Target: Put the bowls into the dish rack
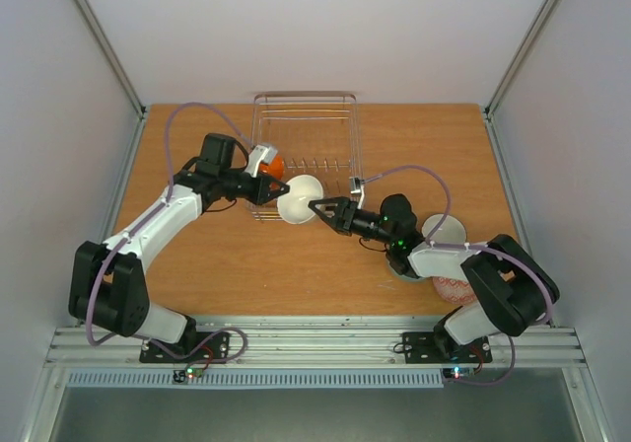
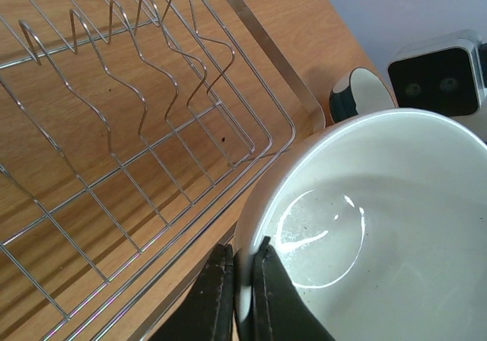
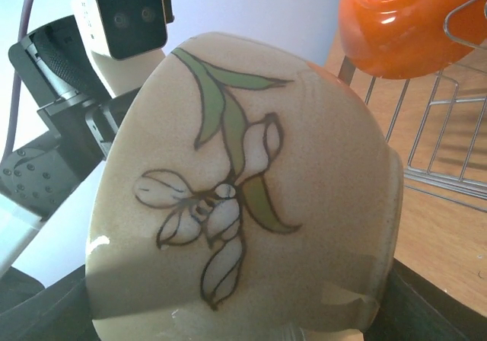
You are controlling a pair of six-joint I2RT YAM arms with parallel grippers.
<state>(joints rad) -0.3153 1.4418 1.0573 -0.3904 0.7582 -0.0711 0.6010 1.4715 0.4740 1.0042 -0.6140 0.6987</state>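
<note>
One bowl sits between both of your grippers: the cream-white flower bowl (image 1: 300, 200), held off the table (image 1: 246, 264) at the centre of the overhead view. It overlaps the lower edge of the dish rack (image 1: 306, 96) and is tilted, with its mouth turned up and toward the left of the frame.

Your left gripper (image 2: 243, 251) is clamped on the bowl's rim. At the bottom centre of the left wrist view, one dark finger lies inside the glossy white wall and the other outside it. Rows of wavy upright tines (image 2: 144, 90) fill the upper left of that view.

Your right gripper (image 1: 320, 207) meets the bowl from the right of the overhead view. In the right wrist view the bowl's painted outside, a white blossom with green leaves, fills the frame. Dark fingers (image 3: 445, 314) show at the two bottom corners, spread wide. You cannot tell from these views whether they press on the bowl or only flank it.

Your orange bowl (image 1: 273, 169) is at the rack's lower left corner, just above the left gripper. In the upper right of the right wrist view its foot ring faces the camera and a rack wire crosses in front of it.

At the lower right of the overhead view, a plain white bowl (image 1: 446, 229) and a red-and-white patterned bowl (image 1: 452, 289) rest on the table beside the right arm. Both are well apart from the rack.
</note>
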